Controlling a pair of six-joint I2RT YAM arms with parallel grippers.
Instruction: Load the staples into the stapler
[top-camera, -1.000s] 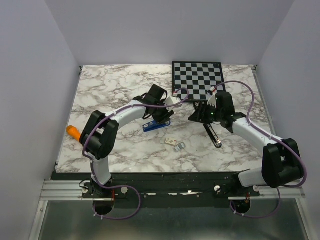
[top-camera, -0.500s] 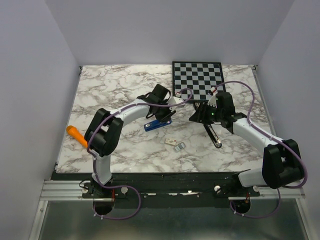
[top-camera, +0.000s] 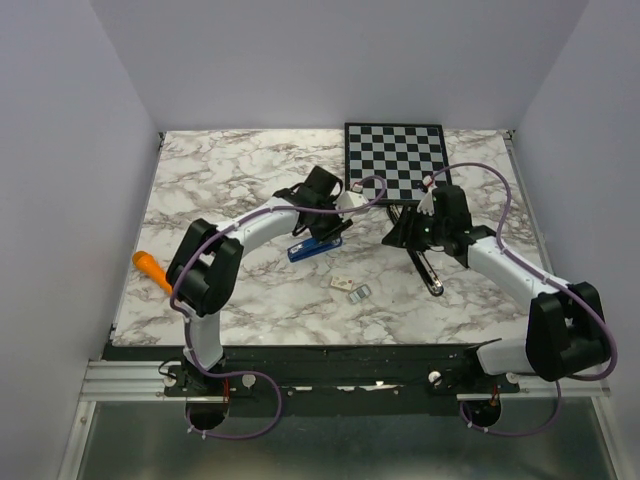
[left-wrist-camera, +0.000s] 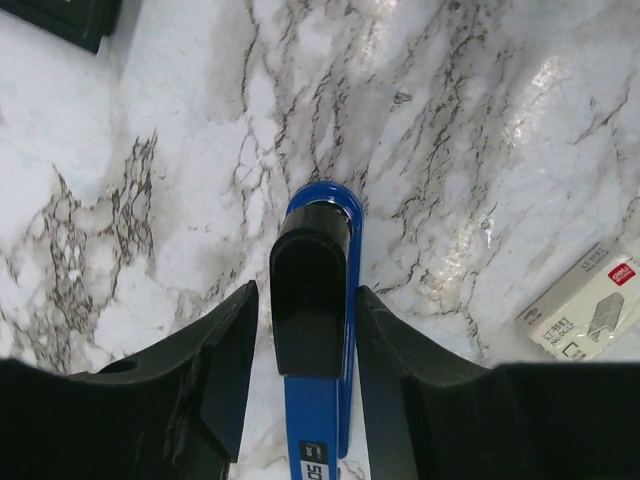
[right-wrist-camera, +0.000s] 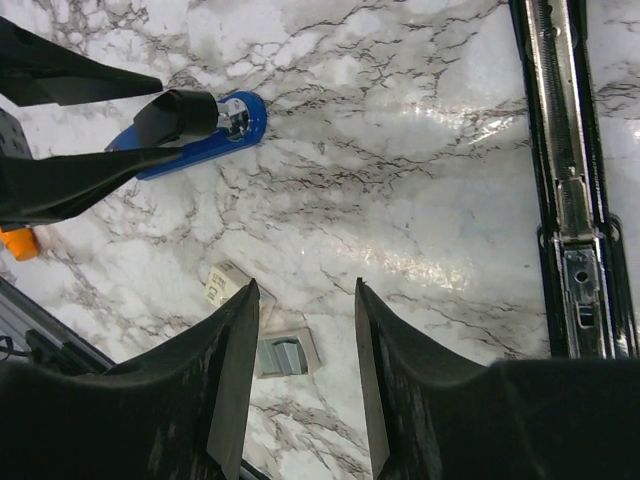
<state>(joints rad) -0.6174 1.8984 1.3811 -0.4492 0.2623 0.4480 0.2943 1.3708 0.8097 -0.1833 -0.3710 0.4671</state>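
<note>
Left gripper (left-wrist-camera: 306, 292) straddles small blue metal stapler (left-wrist-camera: 318, 420); jaws slightly open, thin gaps both sides, nothing clamped. Right gripper (right-wrist-camera: 305, 290) part open, empty. Tiny silvery-grey staples block (right-wrist-camera: 287, 355) lies on marble table (right-wrist-camera: 420, 200), touching small white cardboard box (right-wrist-camera: 228, 285). Step, as I judge: letting go of stapler. Next: left moves away from it; right goes to black stapler.

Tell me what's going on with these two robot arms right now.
The arms are getting set to load a stapler. The left gripper is low on the table, its open jaws either side of the blue stapler, apparently not clamped. The right gripper hangs open and empty to one side of the staples, which lie loose beside a white box. A black stapler lies opened out to the right. No staples are loaded yet.
</note>
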